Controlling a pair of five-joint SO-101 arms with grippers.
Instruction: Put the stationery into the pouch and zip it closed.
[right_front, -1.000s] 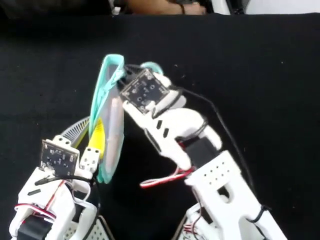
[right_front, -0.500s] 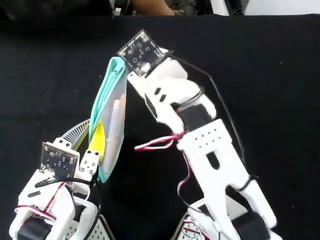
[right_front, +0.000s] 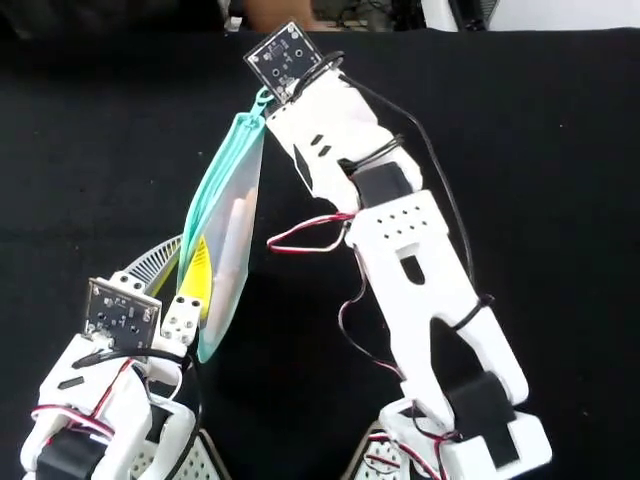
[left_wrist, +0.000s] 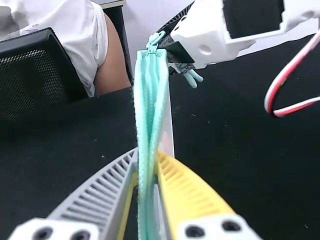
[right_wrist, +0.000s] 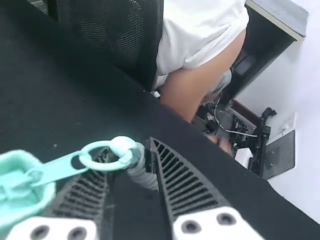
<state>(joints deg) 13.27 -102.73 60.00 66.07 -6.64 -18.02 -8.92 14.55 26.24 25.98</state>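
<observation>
**Pouch** (right_front: 228, 215): teal zip, clear sides. It stands on edge over the black table (right_front: 520, 130) with the zip side up, stretched in a line between your two arms.

**Stationery** (right_front: 237, 222): one pale, stick-shaped piece shows through the pouch wall, inside. You cannot make out what else is in there.

**Left gripper** (left_wrist: 147, 156): it is at the pouch's near end. Its grey and yellow fingers are clamped on the pouch, and the teal zip band runs out between them.

**Right gripper** (right_wrist: 131, 159): it is at the pouch's far end, toward the far table edge. Its fingers are pinched on the pull tab (right_wrist: 55, 167), and the tab's ring sits between the fingertips.

**Zip slider** (left_wrist: 153, 41): it sits at the far end of the pouch, just beside the right gripper. In your left wrist view, the two teal zip bands lie together from the left gripper's fingers up to the slider.
</observation>
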